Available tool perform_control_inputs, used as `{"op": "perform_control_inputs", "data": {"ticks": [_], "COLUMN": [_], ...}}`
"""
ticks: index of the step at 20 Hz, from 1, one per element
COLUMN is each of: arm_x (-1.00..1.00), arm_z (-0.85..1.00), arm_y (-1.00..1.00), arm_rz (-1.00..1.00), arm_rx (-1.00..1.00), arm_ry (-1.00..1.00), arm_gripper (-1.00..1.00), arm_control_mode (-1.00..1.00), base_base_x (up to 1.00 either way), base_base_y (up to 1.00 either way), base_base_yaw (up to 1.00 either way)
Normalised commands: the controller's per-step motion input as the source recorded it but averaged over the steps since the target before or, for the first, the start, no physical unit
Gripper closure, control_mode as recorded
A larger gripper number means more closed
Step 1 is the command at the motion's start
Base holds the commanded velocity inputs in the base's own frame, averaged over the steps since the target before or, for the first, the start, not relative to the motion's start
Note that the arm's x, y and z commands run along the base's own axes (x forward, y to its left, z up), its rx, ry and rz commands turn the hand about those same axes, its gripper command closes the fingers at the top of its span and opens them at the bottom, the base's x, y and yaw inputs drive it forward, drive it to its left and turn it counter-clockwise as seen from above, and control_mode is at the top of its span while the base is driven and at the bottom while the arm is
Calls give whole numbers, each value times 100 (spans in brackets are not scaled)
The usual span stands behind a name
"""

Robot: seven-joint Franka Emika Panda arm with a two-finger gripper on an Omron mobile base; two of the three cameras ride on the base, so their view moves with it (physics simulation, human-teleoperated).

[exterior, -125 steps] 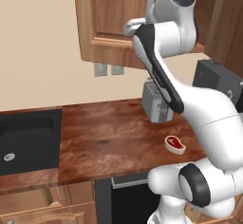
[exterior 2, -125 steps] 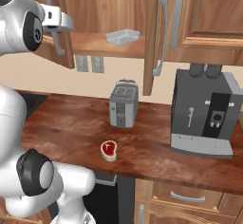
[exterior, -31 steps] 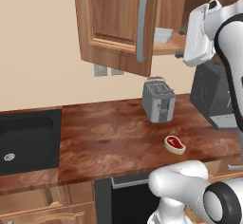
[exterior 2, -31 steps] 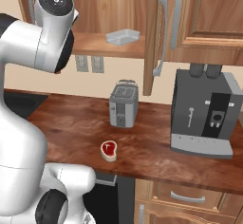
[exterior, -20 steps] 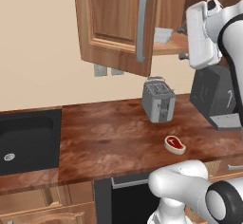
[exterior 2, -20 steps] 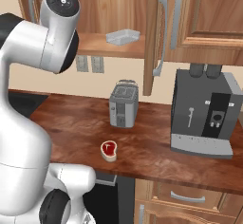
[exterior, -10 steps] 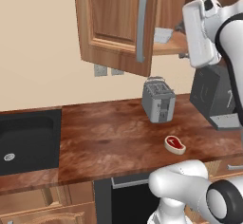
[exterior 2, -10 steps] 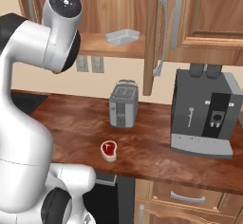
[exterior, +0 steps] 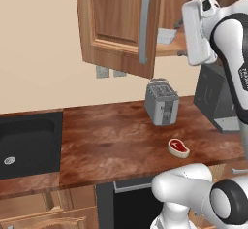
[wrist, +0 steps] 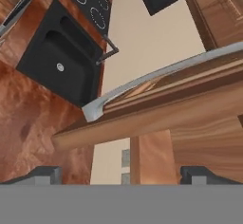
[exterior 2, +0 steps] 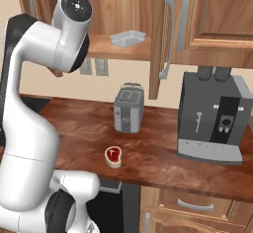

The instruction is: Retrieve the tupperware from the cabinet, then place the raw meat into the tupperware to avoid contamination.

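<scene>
Hand view shows the fingers (wrist: 121, 173) spread wide and empty beside the cabinet (exterior: 121, 24) door's edge, raised toward the tupperware (exterior 2: 128, 38) on the shelf (exterior 2: 116, 49), raw meat (exterior 2: 113, 155) out of view on the bench (exterior 2: 163, 158).

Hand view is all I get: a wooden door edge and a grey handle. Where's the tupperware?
Observer: The tupperware sits on the shelf of the open cabinet.
Operator: And the raw meat?
Observer: The raw meat lies on the counter, in front of the toaster and apart from it.
Operator: Anything else up there?
Observer: A coffee machine stands on the counter to the right of the toaster.
</scene>
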Motion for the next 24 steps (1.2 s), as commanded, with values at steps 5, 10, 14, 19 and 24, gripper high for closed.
{"op": "perform_control_inputs", "data": {"ticks": [5,10,14,19,24], "arm_x": [22,23,32,33,29], "arm_z": [0,-3,-4,-5,-2], "arm_y": [0,3,4,5,5], "arm_rz": [0,5,9,11,12], "arm_rx": [5,6,6,6,5], "arm_ry": [-1,1,1,0,0], "arm_gripper": [-100,-100,-100,-100,-100], "arm_control_mode": [-100,-100,-100,-100,-100], "base_base_x": [0,0,0,0,0], "base_base_y": [0,0,0,0,0], "base_base_yaw": [0,0,0,0,0]}}
